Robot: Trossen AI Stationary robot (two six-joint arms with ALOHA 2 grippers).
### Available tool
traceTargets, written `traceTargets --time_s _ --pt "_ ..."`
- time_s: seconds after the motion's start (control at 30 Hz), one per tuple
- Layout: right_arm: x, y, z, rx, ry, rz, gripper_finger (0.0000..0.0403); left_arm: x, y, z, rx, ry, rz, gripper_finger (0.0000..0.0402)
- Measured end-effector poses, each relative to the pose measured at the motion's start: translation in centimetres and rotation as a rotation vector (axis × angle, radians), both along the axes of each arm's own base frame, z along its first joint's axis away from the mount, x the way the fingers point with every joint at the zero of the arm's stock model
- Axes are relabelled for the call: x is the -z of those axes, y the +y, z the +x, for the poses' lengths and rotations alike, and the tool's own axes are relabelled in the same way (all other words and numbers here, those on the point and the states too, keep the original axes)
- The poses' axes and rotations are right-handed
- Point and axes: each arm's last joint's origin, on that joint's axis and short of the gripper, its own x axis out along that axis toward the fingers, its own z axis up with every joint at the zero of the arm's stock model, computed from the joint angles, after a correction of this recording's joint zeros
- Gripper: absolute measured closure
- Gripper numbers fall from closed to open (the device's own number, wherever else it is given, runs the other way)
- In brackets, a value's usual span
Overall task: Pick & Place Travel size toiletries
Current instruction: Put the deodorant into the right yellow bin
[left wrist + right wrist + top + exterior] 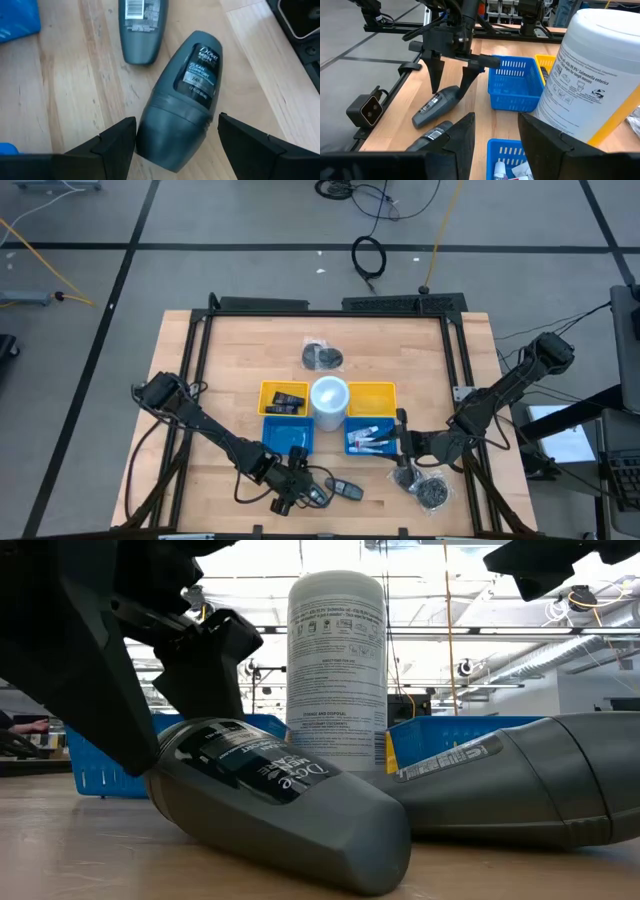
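Two dark grey Dove roll-on deodorants lie on their sides near the table's near edge: one point(185, 100) between my fingers, the other point(142, 27) just beyond it. My left gripper point(177, 145) is open and points down, one finger on each side of the first bottle's cap end point(437, 102). Small white tubes point(368, 442) lie in the right blue basket point(506, 154). My right gripper point(495, 135) is open and empty, at that basket's right side point(400, 442). My left gripper straddles the cap end point(170, 145) of the lying deodorant from above, its fingers across the bottle. One finger point(120, 140) stands right against the cap's side. I cannot tell whether it touches. The bottle rests flat on the table.
A tall white wipes canister point(329, 398) stands in the middle between two yellow bins point(284, 398) point(372, 396) and the left blue basket point(288, 434). Clear bags of dark metal bits lie at the near right point(428, 488) and the far middle point(322, 357).
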Motion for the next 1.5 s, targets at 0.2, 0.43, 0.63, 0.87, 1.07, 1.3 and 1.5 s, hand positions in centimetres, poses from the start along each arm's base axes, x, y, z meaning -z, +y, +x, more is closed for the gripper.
traceTargets --time_s 0.2,0.43,0.63,0.87,1.07,1.3,1.5 --pt "0.0 0.0 0.0 0.0 0.0 0.0 0.0257 1.1 -0.1 0.2 0.017 0.015 0.024 0.0124" --pt "0.0 0.0 0.0 -0.001 -0.001 0.002 0.0257 2.0 -0.7 0.6 0.057 -0.028 0.031 0.0124" --pt "0.0 0.0 0.0 -0.001 0.0 0.001 0.0257 1.9 -0.7 0.7 0.064 -0.051 0.061 0.0127" --pt "0.0 0.0 0.0 -0.001 0.0 0.001 0.0257 2.0 -0.7 0.5 0.061 -0.046 0.089 0.0182" --pt "0.0 0.0 0.0 -0.001 0.0 0.001 0.0257 2.0 -0.7 0.6 0.058 -0.053 0.084 0.0218" --pt "0.0 0.0 0.0 -0.001 0.0 0.001 0.0257 1.8 -1.2 0.2 0.069 -0.06 0.083 0.0218" --pt "0.0 0.0 0.0 -0.001 0.001 0.001 0.0257 0.1 -1.8 -0.4 0.035 -0.132 0.11 0.0218"
